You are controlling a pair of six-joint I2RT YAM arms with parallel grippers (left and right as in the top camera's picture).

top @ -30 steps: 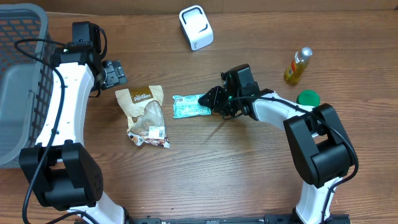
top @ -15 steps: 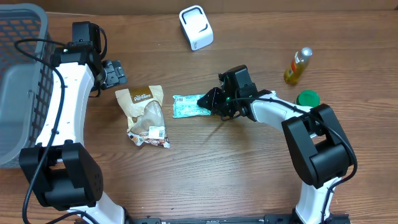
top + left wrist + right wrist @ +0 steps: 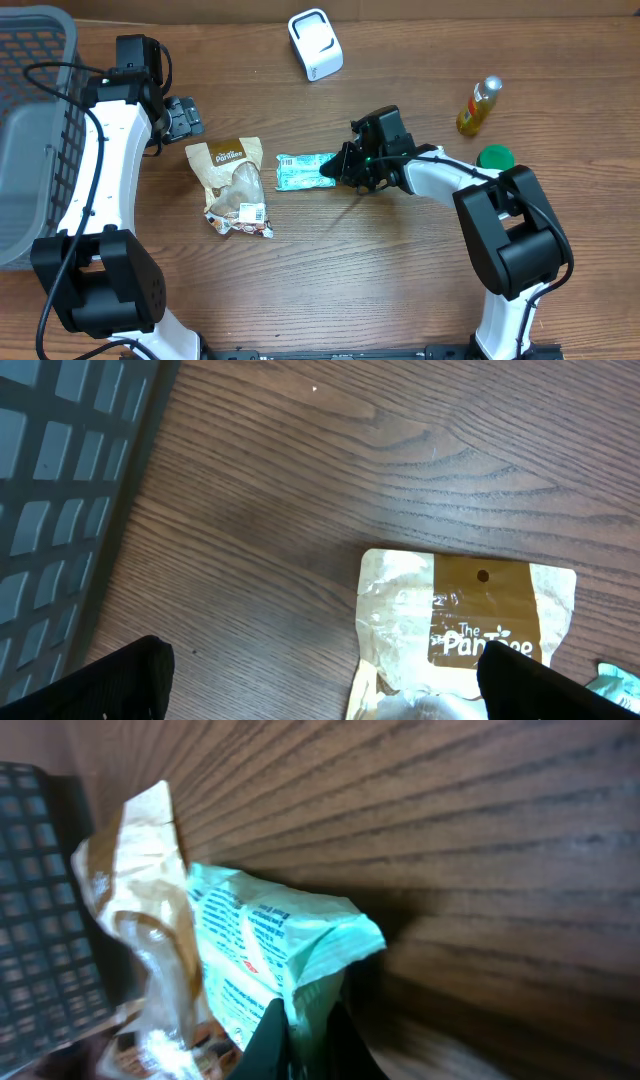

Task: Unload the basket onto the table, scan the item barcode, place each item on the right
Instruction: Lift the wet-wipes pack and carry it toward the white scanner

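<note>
Right tool (image 3: 343,163) is pressed together on the right end of the teal packet (image 3: 305,171), pinching its crimped seal; the wrist view shows the film puckered between the fingertips (image 3: 290,1038). That packet lies flat near the middle of the bench (image 3: 350,270), its long side running left to right. It looks light, thin and floppy, with a slick printed film, so held by one end it should droop and could slide out of a shallow pinch. The flat seal is the sensible place to hold, since it is doubled and keeps the printed faces uncovered. A small striped patch at its left end may be the barcode, though the overhead view is too coarse to be sure.

Left tool (image 3: 183,117) is spread wide and holds nothing, hovering at the far left above bare wood. Just left of the packet, close but seemingly not touching, lies a brown snack pouch (image 3: 233,175). A white boxy device (image 3: 315,44), probably the scanner, stands at the far edge with open wood between it and the packet. A yellow bottle (image 3: 479,105) and a green lid (image 3: 495,158) sit well to the right, and a grey basket (image 3: 40,40) stands far left.
</note>
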